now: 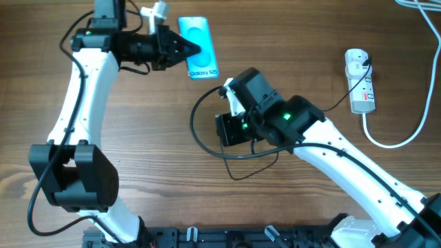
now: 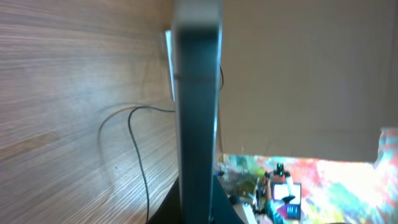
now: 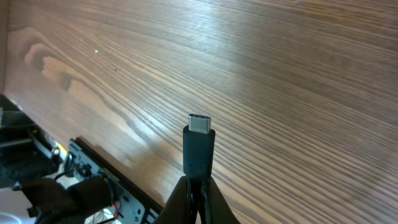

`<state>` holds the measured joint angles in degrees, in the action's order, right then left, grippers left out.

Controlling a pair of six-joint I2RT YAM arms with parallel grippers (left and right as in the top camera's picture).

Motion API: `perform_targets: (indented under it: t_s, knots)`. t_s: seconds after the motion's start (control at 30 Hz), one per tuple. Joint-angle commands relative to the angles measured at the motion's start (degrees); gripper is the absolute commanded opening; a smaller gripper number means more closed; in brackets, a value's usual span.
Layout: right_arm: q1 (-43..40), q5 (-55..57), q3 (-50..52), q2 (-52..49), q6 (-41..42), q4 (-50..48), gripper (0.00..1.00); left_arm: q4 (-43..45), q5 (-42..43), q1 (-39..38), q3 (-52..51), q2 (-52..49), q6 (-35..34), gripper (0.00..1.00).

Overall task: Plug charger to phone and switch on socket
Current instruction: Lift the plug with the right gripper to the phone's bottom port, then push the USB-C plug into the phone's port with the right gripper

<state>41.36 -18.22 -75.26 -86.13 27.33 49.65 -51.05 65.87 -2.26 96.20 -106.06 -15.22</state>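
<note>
The phone [image 1: 201,38] with its cyan screen is in the air over the back of the table, gripped at its left edge by my left gripper [image 1: 187,49]. In the left wrist view the phone [image 2: 198,106] shows edge-on between the jaws [image 2: 198,208]. My right gripper [image 1: 224,131] is shut on the charger tip, in front of the phone and apart from it. In the right wrist view the small plug tip [image 3: 199,143] sticks out of the shut fingers [image 3: 199,190] above bare wood. The thin black charger cable [image 1: 207,148] loops on the table and runs toward the white socket [image 1: 360,86] at the right.
A thicker white cord [image 1: 406,138] curves from the socket along the right edge. The black cable [image 2: 138,155] also shows on the wood in the left wrist view. The arm bases stand along the front edge [image 1: 207,238].
</note>
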Motion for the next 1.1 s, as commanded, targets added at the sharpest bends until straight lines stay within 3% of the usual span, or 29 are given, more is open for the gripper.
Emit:
perform_targets:
  t_s: [0.0, 0.1, 0.37, 0.5, 1.07]
  knots:
    - [0.3, 1.6, -0.7, 0.5, 0.3, -1.2, 0.05, -0.9, -2.2, -3.3, 0.2, 0.7, 3.3, 0.04]
    - [0.3, 5.2, -0.7, 0.5, 1.4, -1.5, 0.04, -3.7, -4.9, -5.6, 0.2, 0.7, 7.5, 0.04]
    - [0.2, 8.5, -0.9, 0.5, 2.9, -5.3, 0.05, -4.3, -5.1, -5.9, 0.2, 0.7, 7.6, 0.04]
    - [0.1, 8.7, -0.9, 0.5, 3.1, -7.6, 0.05, -7.8, -5.8, -5.9, 0.2, 0.7, 11.8, 0.04]
    - [0.2, 6.1, -0.9, 0.5, 4.3, -8.2, 0.04, -6.9, -6.8, -5.7, 0.2, 0.7, 13.0, 0.04]
